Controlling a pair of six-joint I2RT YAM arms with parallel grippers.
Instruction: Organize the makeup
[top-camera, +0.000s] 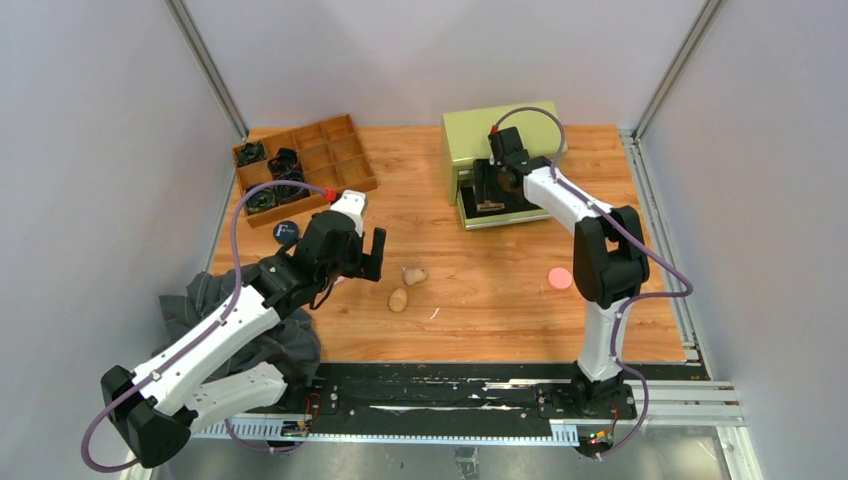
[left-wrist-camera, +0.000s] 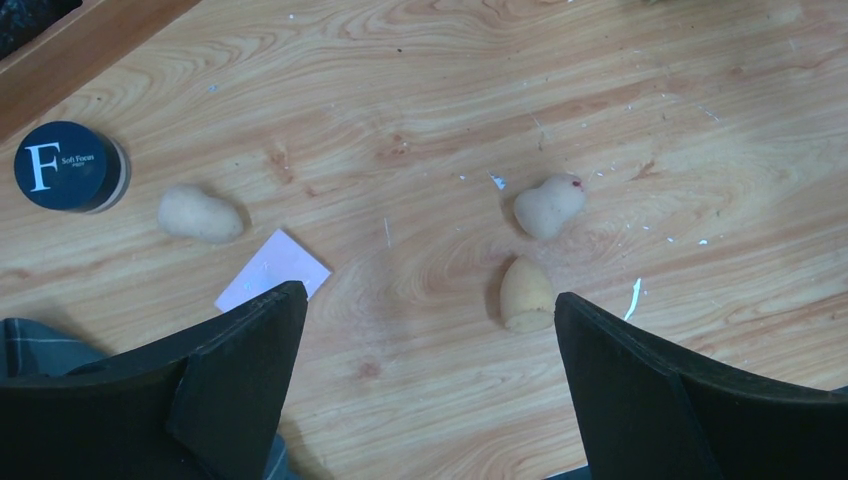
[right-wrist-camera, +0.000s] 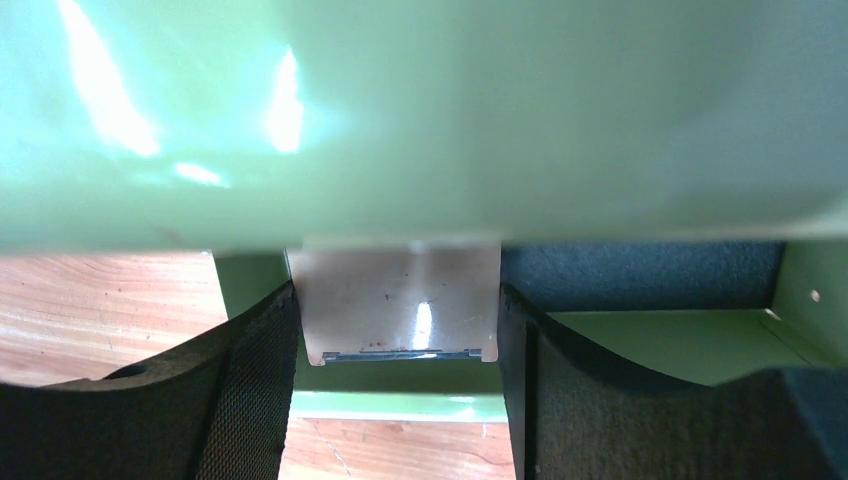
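My left gripper (top-camera: 355, 268) (left-wrist-camera: 430, 297) hangs open over bare wood with nothing between its fingers. Two beige egg-shaped sponges (top-camera: 413, 275) (top-camera: 398, 299) lie just to its right; the nearer one (left-wrist-camera: 527, 295) is close to the right finger. A third sponge (left-wrist-camera: 200, 213) and the dark round compact marked "F" (left-wrist-camera: 62, 166) (top-camera: 286, 232) lie to the left. The pink round puff (top-camera: 560, 278) rests near the right arm. My right gripper (top-camera: 490, 195) (right-wrist-camera: 398, 300) is opening around the tan square pad (right-wrist-camera: 395, 300) at the open drawer of the green box (top-camera: 465, 140).
A wooden divided tray (top-camera: 330, 150) at the back left holds black coiled bands (top-camera: 285, 165). A dark grey cloth (top-camera: 200, 300) lies under the left arm. A small pale pink paper square (left-wrist-camera: 272, 270) sits by the left finger. The green drawer's front edge (right-wrist-camera: 400, 405) runs below the pad.
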